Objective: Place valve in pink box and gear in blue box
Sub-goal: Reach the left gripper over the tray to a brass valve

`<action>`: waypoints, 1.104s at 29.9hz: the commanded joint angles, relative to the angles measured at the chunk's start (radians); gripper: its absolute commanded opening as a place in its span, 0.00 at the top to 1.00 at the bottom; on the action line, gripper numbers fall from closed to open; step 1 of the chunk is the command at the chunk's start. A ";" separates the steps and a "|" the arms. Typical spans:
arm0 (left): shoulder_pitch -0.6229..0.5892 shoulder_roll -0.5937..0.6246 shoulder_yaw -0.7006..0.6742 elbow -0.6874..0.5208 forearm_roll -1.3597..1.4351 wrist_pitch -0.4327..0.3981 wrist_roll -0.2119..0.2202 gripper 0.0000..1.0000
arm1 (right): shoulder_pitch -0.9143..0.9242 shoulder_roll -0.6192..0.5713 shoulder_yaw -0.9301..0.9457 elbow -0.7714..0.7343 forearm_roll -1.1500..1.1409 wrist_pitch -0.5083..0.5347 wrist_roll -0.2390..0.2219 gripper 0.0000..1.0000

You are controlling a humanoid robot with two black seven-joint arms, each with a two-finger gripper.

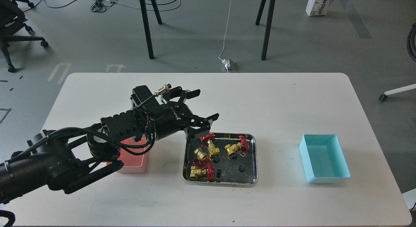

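Note:
Several brass valves with red handwheels lie in a shiny steel tray [252, 155] at the table's middle, one [212, 149] near its far-left corner, another [233, 149] to its right. Small black gears [241, 168] lie among them. My left gripper [204, 105] is open and empty, its fingers spread, hovering just beyond the tray's far-left corner. The pink box [134, 164] is left of the tray, mostly hidden under my left arm. The blue box [325, 159] stands empty at the right. My right gripper is out of view.
My left arm [65, 162] stretches over the table's left front. Beyond the white table [260, 100] are black stand legs [146, 28], floor cables, an office chair [13, 28] at far left and a cardboard box [320, 4].

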 commanded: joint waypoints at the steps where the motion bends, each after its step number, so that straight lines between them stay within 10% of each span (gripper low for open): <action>1: 0.075 -0.006 0.003 0.042 0.000 0.001 0.000 0.05 | 0.005 0.003 -0.001 -0.013 -0.005 0.000 -0.001 0.01; 26: 0.204 -0.171 0.030 0.229 0.000 -0.002 0.003 0.03 | -0.001 0.083 -0.007 -0.087 -0.058 0.000 -0.002 0.01; 33: 0.201 -0.161 0.033 0.233 0.000 -0.011 0.000 0.19 | 0.000 0.097 -0.007 -0.107 -0.058 0.000 -0.002 0.01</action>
